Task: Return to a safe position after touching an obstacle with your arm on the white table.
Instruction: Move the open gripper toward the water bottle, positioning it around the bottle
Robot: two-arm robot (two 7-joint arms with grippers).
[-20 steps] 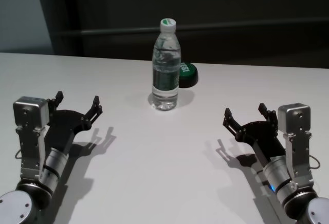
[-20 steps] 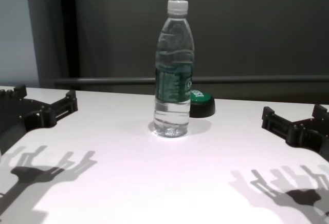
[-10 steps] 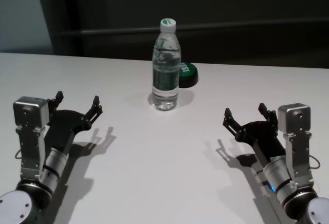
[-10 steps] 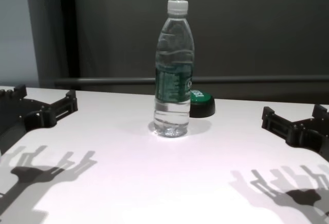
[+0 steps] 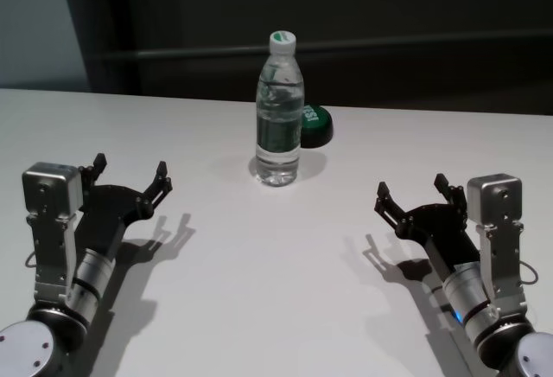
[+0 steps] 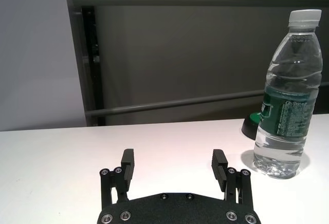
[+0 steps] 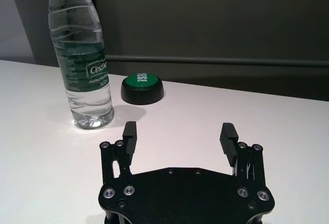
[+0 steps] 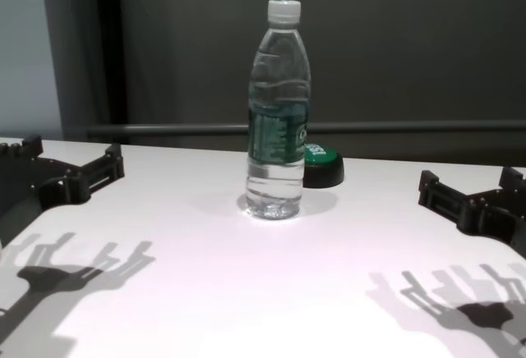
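On the table: bottle [image 5: 278,113] is seen upright near the far middle of the table [image 5: 276,290], with a green button [image 5: 315,124] just behind it.
Left gripper [image 5: 130,175]: fingers spread, nothing held, well apart from the bottle.
Right gripper [image 5: 413,193]: likewise spread and bare.
Handling: judged top-heavy and slick (thin plastic, easily dented); best taken around the labelled waist.

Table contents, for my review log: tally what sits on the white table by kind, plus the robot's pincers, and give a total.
Water bottle: 1, upright on the white table
Green button: 1, just behind the bottle
Pincers: 2, left pincer and right pincer, both open, empty, apart from the bottle
Total: 4
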